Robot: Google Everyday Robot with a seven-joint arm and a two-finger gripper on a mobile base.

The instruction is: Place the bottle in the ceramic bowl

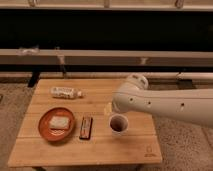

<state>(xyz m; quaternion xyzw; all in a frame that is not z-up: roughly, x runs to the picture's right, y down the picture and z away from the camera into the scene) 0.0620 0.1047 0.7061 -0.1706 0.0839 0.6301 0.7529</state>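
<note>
The bottle, whitish with a pale label, lies on its side near the far left of the wooden table. In front of it sits the ceramic bowl, a shallow orange-brown dish with a pale squarish object inside. My white arm reaches in from the right over the table's right half. Its thick rounded end hangs above the middle, well to the right of the bottle. The gripper is hidden behind that end, and nothing hangs from it.
A dark flat bar lies just right of the bowl. A small white cup with a dark inside stands right of the bar, under the arm's end. A long low rail runs behind the table.
</note>
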